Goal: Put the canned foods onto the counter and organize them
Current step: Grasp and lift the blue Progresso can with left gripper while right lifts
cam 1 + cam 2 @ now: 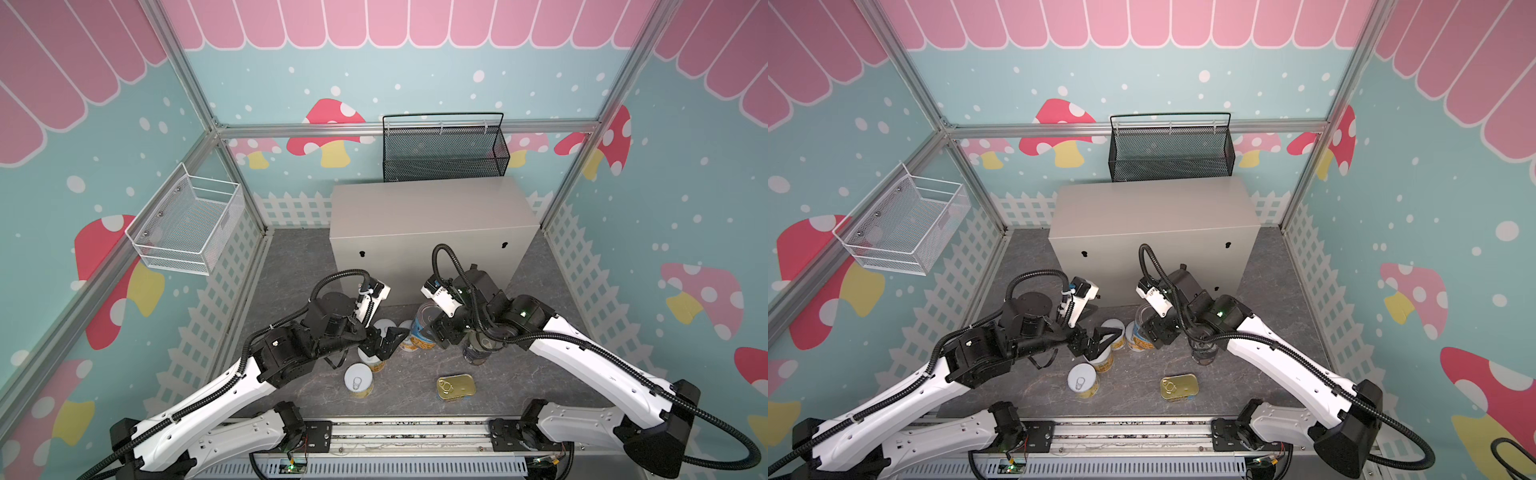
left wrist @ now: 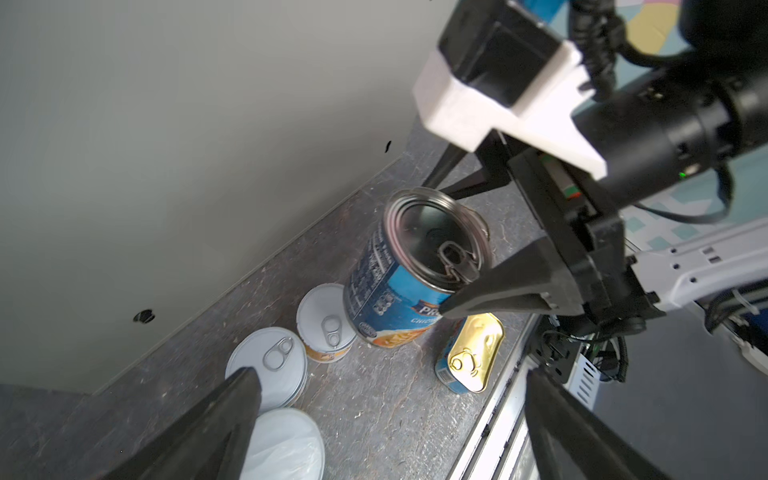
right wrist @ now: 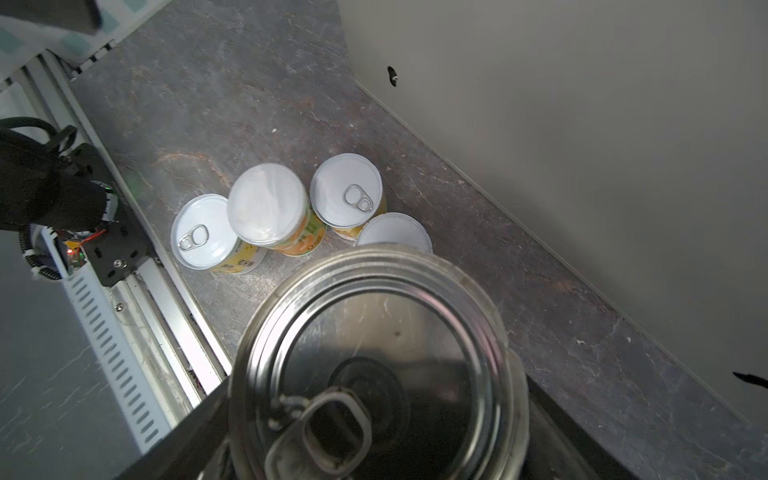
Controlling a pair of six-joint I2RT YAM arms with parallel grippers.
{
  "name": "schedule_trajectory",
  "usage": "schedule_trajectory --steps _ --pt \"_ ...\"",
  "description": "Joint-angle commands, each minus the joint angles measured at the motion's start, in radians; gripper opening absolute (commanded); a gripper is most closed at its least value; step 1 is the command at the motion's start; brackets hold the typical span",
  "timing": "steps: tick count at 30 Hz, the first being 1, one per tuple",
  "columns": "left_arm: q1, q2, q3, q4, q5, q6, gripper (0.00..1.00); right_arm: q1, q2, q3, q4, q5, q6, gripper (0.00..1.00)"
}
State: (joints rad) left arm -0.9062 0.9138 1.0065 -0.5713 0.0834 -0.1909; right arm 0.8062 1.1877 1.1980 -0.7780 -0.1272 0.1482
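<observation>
Lifting the gripped tin onto the top is, I judge, the step in hand. The grey stone base (image 1: 291, 270) carries every tin but the blue-labelled one, now held in the air, and at its twelve o'clock stands the beige desk (image 1: 432, 208), its flat top bare. The right tool (image 2: 442, 249) straddles the upright blue-labelled tin (image 2: 390, 299) just before the desk's front face, a finger on each flank near the rim, and looks clamped on it; the left tool (image 1: 388, 343) gapes wide, holding nothing, over a yellow-labelled tin (image 1: 372, 361) at eight o'clock of the blue one. Raise the blue tin straight up until its bottom clears the desk's front edge, then carry it toward twelve o'clock and set it well back at one end, leaving room for the others. The grip sits high, so a slow move should stop any swing. Mind the neighbouring yellow tin (image 2: 326, 322) just beside it at nine o'clock, which a tilted lift could knock. The gold-topped tin (image 1: 456, 386), at five o'clock, lies clear of that path.
</observation>
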Motion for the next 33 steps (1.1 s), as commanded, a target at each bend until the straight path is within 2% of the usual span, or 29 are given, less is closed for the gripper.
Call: schedule_trajectory --steps 1,8,13,16,20,33 --pt "-0.014 -0.038 0.020 -0.029 0.078 0.105 0.99 0.002 -0.051 0.110 0.040 -0.103 -0.073 0.50" --pt "-0.035 -0.094 0.012 -0.042 0.086 0.178 1.00 -0.001 -0.071 0.254 -0.065 -0.203 -0.091 0.50" --pt "-0.054 -0.073 0.012 -0.021 0.160 0.188 0.99 -0.003 -0.085 0.345 -0.087 -0.288 -0.085 0.50" --pt "-0.121 -0.040 0.023 0.014 0.072 0.199 0.99 -0.002 -0.086 0.373 -0.090 -0.368 -0.087 0.51" --pt "-0.222 -0.016 0.019 0.080 -0.099 0.243 0.99 -0.002 -0.085 0.392 -0.104 -0.397 -0.087 0.50" --pt "-0.286 0.012 -0.037 0.257 -0.172 0.274 0.99 -0.002 -0.086 0.431 -0.082 -0.464 -0.075 0.47"
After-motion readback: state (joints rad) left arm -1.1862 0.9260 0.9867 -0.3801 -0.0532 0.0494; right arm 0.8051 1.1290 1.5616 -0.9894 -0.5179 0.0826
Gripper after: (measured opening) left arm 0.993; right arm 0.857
